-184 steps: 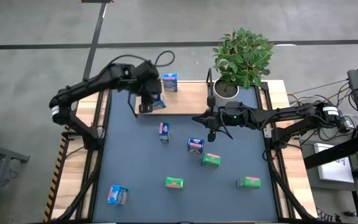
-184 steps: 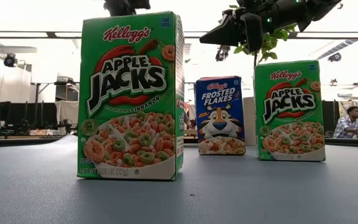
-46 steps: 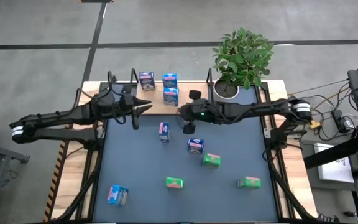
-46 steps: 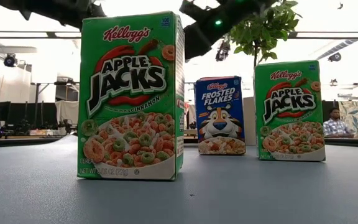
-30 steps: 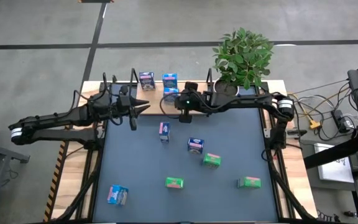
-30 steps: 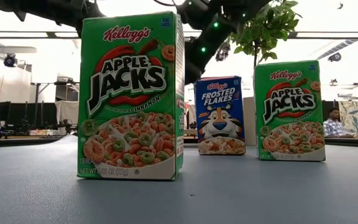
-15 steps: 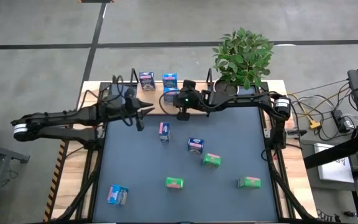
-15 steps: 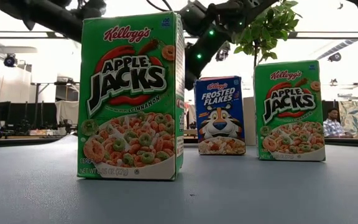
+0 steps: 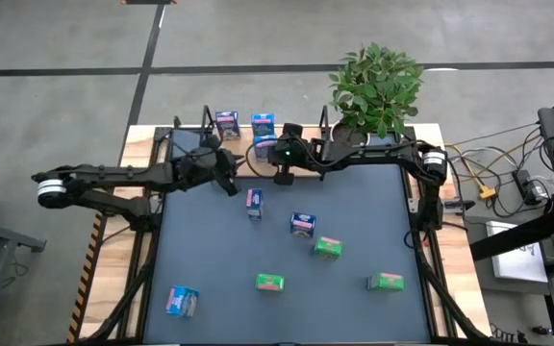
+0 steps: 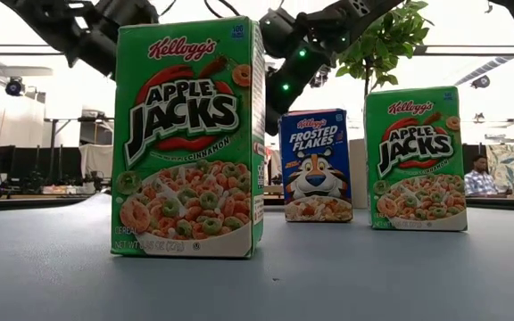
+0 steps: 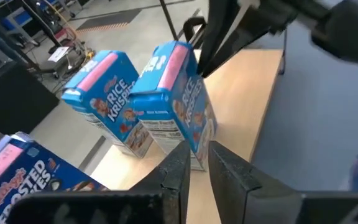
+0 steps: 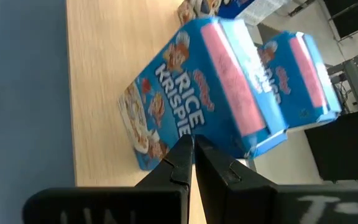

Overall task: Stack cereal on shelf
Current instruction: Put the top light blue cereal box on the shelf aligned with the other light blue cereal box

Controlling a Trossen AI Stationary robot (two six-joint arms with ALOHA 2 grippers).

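A dark table (image 9: 354,231) carries scattered cereal boxes. Near its far edge the right hand (image 9: 279,176), clenched empty, nudges a Rice Krispies box (image 12: 185,118) straight on the shelf (image 9: 301,159). The left hand (image 9: 229,185), nearly closed, hovers beside it.

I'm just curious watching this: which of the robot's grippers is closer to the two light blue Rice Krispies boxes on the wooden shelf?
Right. The right gripper is at the shelf's front edge, beside the Rice Krispies boxes; the left gripper is farther off, also at the front edge.

Both arms are dark, near-black, built of slim tubular links with bulkier rounded joint housings. The left arm (image 9: 123,175) carries a white band at its elbow; the right arm (image 9: 373,159) has a similar pale ring at its elbow. Small green indicator lights glow on the right arm's wrist, and thin black cables loop along the links.
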